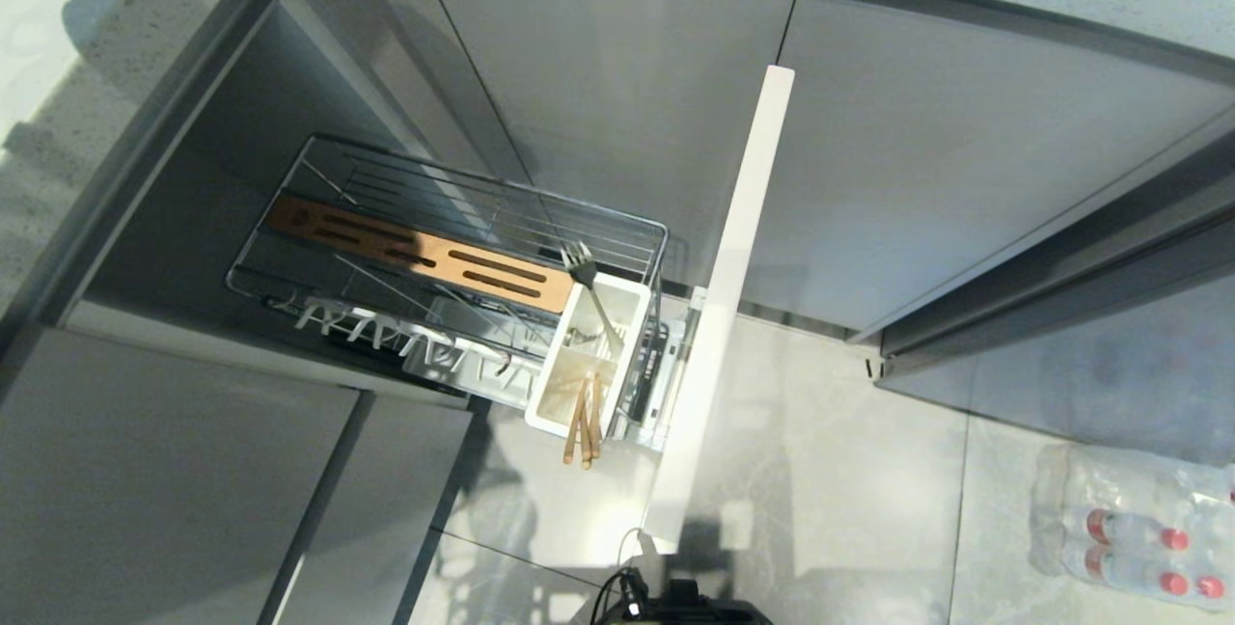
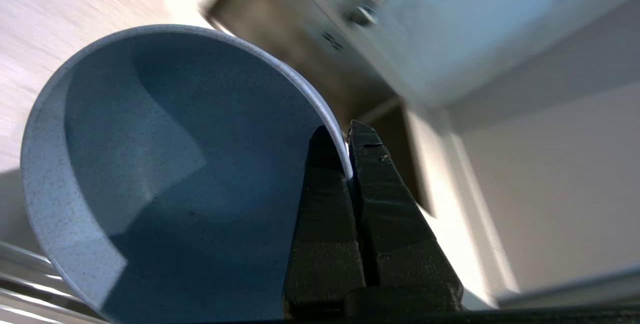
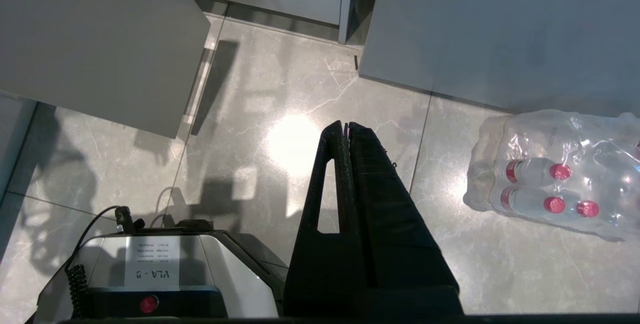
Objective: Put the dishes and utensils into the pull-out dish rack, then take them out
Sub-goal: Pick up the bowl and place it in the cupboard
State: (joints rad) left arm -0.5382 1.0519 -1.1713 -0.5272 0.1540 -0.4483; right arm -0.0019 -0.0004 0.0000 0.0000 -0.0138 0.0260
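A shrink-wrapped pack of red-capped bottles (image 1: 1134, 529) lies on the grey floor tiles (image 1: 849, 471).

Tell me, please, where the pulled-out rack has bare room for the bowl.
The wire rack is free between the wooden strip and its far rail, and along the white prongs. The utensil cup is crowded: fork and chopsticks. The left end effector grips the blue bowl.

Your left pincer (image 2: 348, 151) is clamped tight, one black finger (image 2: 325, 204) inside and the other outside what it grips. Your right pincer (image 3: 346, 131) hangs parked, pointing about level, its fingers pressed together with nothing between them.
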